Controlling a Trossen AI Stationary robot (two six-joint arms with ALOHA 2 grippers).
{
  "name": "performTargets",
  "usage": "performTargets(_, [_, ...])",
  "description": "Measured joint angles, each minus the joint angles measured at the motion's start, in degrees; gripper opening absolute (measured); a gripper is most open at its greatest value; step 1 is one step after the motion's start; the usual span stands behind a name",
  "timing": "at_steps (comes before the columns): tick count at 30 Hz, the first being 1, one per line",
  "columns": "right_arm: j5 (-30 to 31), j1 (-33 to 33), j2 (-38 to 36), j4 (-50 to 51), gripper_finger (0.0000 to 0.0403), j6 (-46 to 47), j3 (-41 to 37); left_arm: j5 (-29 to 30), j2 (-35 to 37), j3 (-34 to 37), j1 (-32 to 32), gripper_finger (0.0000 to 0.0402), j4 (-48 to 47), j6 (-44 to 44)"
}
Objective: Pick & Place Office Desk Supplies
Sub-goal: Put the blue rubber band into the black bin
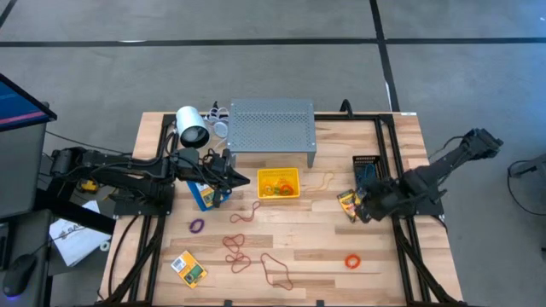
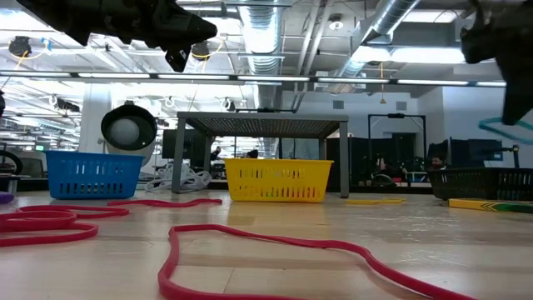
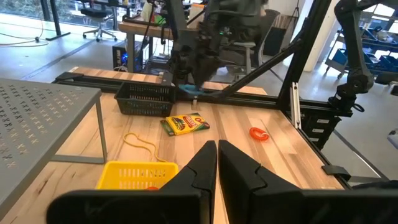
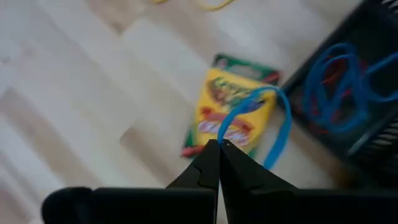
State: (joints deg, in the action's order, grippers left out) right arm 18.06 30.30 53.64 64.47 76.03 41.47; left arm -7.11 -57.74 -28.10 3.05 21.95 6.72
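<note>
My right gripper (image 4: 217,144) hangs above the table's right part, shut on a blue rubber band (image 4: 280,124). Under it a yellow-green crayon box (image 4: 227,93) lies flat on the wood, next to a black bin (image 4: 348,106) that holds more blue bands. In the high view this gripper (image 1: 367,203) is beside that box (image 1: 348,205). My left gripper (image 3: 217,144) is shut and holds nothing; it hovers by the yellow bin (image 1: 279,183). A second crayon box (image 1: 189,268) lies near the front left. My right gripper pinches the blue band's thin strand (image 4: 229,126) between its two fingertips, coming from above and pointing steeply down. The band is lifted clear of the table, and its loop (image 2: 508,127) hangs slack beside the fingers above the crayon box.
A grey perforated shelf (image 1: 271,126) stands at the back, and a blue bin (image 1: 203,194) stands under my left arm. Loose bands lie on the wood: purple (image 1: 197,226), red-brown (image 1: 237,251), orange (image 1: 353,261), yellow (image 1: 322,181). Black frame rails run along both table sides.
</note>
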Motion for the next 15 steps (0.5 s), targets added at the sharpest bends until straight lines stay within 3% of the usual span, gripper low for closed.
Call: performTargets(15, [-4.84, -32.59, -2.75, 2.28, 0.0000, -26.25, 0.04, -0.18, 0.00, 0.00, 0.01, 0.0011, -0.02, -0.01])
